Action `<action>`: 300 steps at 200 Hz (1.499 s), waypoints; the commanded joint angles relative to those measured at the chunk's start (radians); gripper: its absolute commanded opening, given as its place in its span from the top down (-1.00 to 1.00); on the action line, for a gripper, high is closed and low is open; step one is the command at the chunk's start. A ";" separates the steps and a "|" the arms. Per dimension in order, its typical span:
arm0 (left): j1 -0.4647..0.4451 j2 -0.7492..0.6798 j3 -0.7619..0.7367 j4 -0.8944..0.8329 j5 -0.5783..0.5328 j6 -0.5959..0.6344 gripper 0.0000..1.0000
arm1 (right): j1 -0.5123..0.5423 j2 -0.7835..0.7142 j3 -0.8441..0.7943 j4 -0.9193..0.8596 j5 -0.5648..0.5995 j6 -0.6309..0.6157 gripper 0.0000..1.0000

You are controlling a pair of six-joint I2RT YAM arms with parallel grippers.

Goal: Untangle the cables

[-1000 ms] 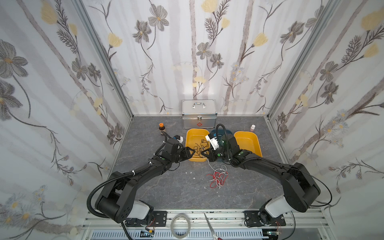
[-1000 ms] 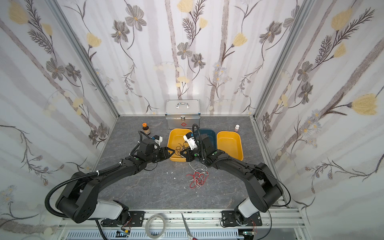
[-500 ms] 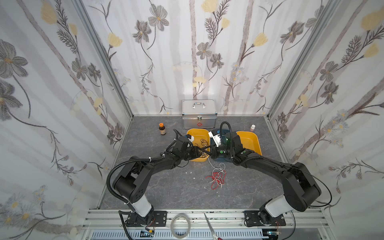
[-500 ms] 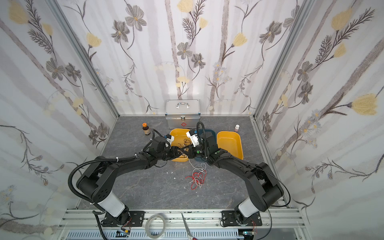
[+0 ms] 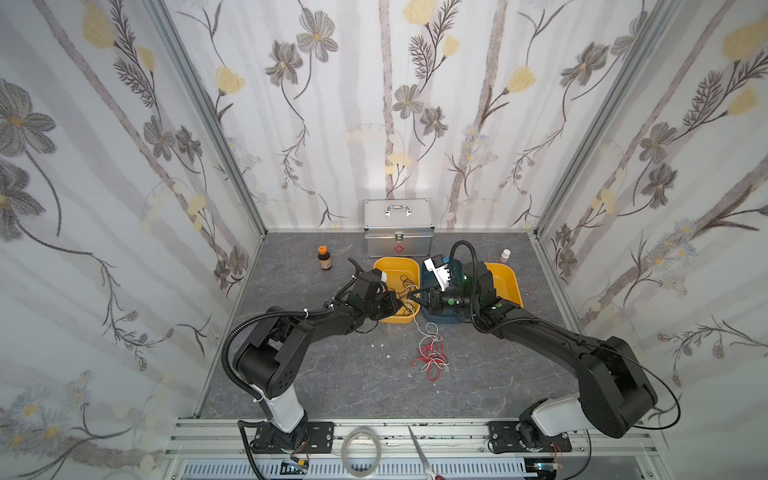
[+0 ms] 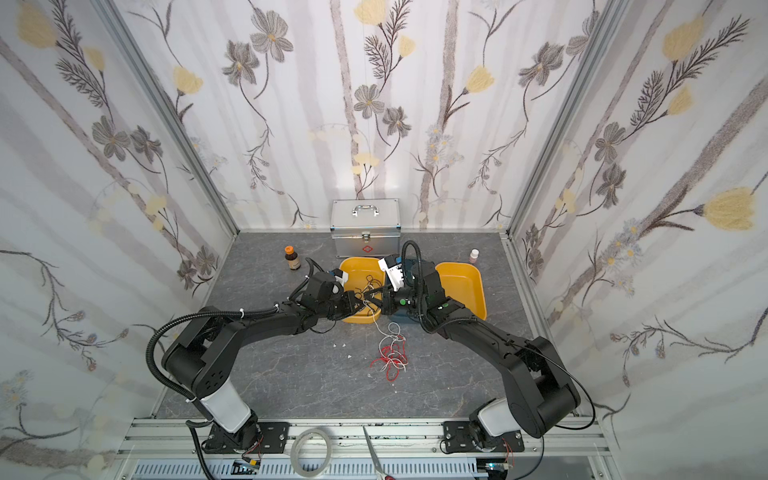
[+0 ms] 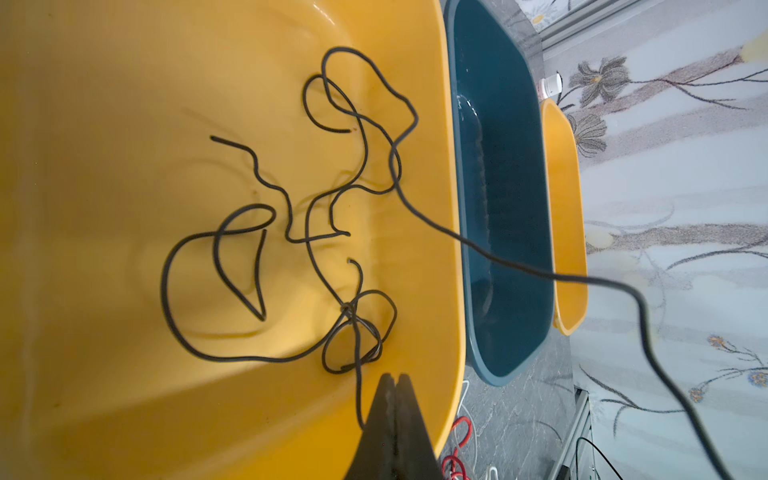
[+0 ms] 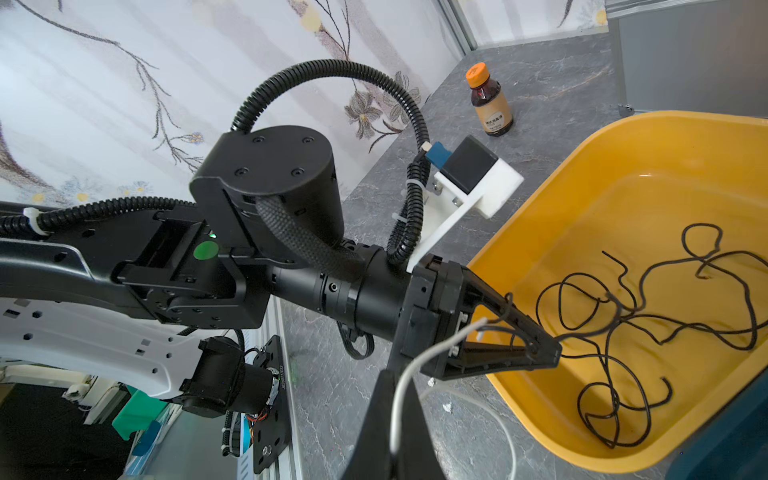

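Presently: the black cable (image 7: 348, 309), thin, matte and kinked, lies looped inside the glossy yellow tub (image 7: 449, 208), with one small knot near the rim. The left claw (image 7: 394, 380) is pinched together on a strand by that knot, likely to anchor it. The nip itself sits behind a jaw, so this grip is probable, not certain. The white cable (image 8: 394, 415), smooth and springy, passes through the closed right claw (image 8: 390, 382), presumably for drawing it clear. The red cable (image 5: 428, 357) mingles with white slack on the grey marbled surface (image 5: 332, 374), at 6 o'clock from the tub. The blue tub (image 7: 498, 166) sits at its 3 o'clock.
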 commanded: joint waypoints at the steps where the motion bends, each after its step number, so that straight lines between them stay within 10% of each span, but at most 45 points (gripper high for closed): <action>1: 0.005 -0.003 0.004 -0.008 -0.024 0.011 1.00 | -0.011 -0.035 -0.016 0.073 -0.036 0.021 1.00; 85: 0.036 0.000 0.009 -0.042 -0.009 0.002 1.00 | -0.082 -0.127 -0.047 0.053 -0.048 0.032 1.00; 192: 0.036 -0.163 0.065 -0.265 -0.062 0.094 -0.19 | -0.094 -0.297 -0.085 -0.126 0.094 -0.014 1.00; 300: -0.168 -0.279 -0.052 -0.169 0.108 0.180 -0.21 | -0.106 -0.502 -0.096 -0.290 0.282 -0.003 1.00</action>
